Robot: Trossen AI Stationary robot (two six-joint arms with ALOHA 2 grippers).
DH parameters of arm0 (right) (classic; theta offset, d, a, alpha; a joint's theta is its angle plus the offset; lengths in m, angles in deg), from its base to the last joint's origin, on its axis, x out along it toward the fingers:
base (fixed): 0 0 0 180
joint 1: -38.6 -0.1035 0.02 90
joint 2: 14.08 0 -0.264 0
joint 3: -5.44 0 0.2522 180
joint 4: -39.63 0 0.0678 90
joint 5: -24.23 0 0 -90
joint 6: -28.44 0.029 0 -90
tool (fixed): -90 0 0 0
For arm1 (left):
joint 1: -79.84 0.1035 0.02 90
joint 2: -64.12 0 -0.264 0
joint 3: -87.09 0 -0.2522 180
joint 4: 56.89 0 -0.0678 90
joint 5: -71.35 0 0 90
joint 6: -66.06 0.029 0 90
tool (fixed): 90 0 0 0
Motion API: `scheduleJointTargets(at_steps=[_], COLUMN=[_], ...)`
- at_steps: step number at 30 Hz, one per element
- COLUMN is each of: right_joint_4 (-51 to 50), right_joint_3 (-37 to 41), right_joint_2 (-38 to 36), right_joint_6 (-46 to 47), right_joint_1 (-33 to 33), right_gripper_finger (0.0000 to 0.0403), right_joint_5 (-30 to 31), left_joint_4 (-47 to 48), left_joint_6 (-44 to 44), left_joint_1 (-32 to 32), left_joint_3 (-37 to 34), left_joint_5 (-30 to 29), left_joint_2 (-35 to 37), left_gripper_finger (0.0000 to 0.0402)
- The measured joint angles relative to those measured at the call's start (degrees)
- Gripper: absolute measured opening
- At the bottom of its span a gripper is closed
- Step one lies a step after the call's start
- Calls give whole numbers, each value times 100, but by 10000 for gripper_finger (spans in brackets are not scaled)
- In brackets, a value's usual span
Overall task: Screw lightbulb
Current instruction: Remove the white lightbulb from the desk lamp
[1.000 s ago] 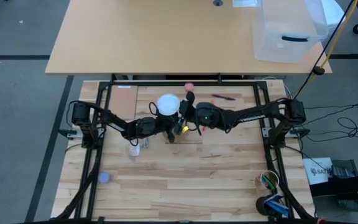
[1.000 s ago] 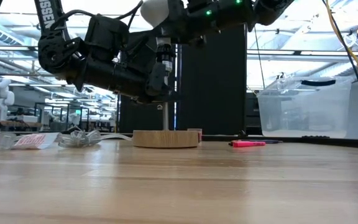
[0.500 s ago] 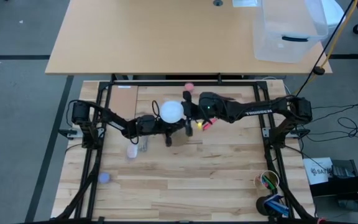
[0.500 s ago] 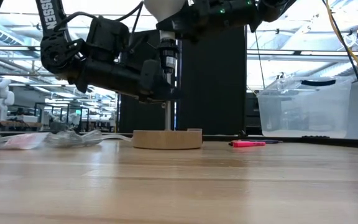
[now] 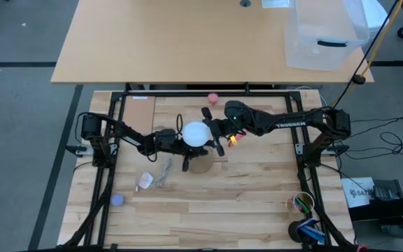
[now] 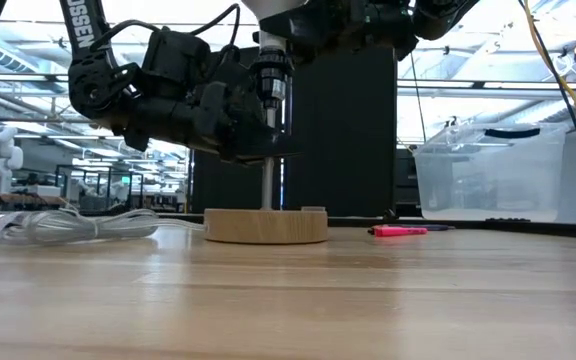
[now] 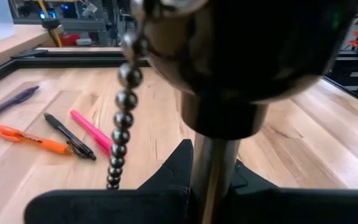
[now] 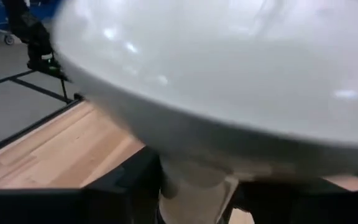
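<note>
High view: both arms meet at mid-table over the wooden disc (image 5: 201,163); the bulb (image 5: 195,133) sits upright above it, globe uppermost, atop the socket (image 6: 270,78). Left gripper (image 5: 185,143) reaches in from the left, jaws nearly shut on the thin metal post (image 6: 267,183) below the socket, apparently to brace the lamp against turning; left wrist view shows the post (image 7: 211,168) between its fingers, a bead chain (image 7: 120,118) hanging beside it. Right gripper (image 5: 214,134) comes from the right at the bulb's neck, jaws part-open around it; whether they press it cannot be told, though the stance suits a re-grip between twists. Low view: disc lies flat on the table (image 6: 288,300), so screwing force passes straight down; seating depth is hidden.
</note>
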Motion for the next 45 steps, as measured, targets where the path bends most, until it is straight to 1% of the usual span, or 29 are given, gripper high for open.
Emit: scheduleJointTargets(at_steps=[3,8,11,13,18,22,25,27,30,35,39,45], right_joint_4=[22,-446,-844,-1032,-1596,-1938,-2599,-3004,-3444,-4205,-4820,-5632], right_joint_3=[-2,-2,-2,-2,-2,-43,-437,-744,-1128,-1836,-2415,-3030], right_joint_2=[-9,-260,-521,-684,-1098,-1387,-1411,-1355,-1195,-836,-512,-244], right_joint_6=[139,173,219,260,336,573,875,966,884,833,833,833], right_joint_1=[-82,-294,-412,-543,-892,-1054,-1094,-1155,-1212,-1244,-1277,-1383], right_gripper_finger=[215,256,273,279,281,281,285,292,306,333,354,375], right_joint_5=[100,899,1240,1555,2650,3016,3097,3311,3606,3695,3885,4132], left_joint_4=[13,65,104,113,107,105,89,87,79,53,47,84], left_joint_6=[-14,-80,-102,-117,-189,-228,-211,-210,-228,-230,-251,-249], left_joint_1=[-12,-15,-19,-20,-44,-50,-45,-45,-36,-34,-28,-28], left_joint_3=[-4,-2,-2,-2,-3,-2,-2,-2,-9,-17,-17,-7], left_joint_5=[-196,-471,-674,-775,-1023,-1144,-1226,-1262,-1284,-1284,-1284,-1284], left_joint_2=[0,5,7,7,7,7,7,7,7,4,4,4], left_gripper_finger=[20,20,20,20,20,20,20,20,20,20,20,20])
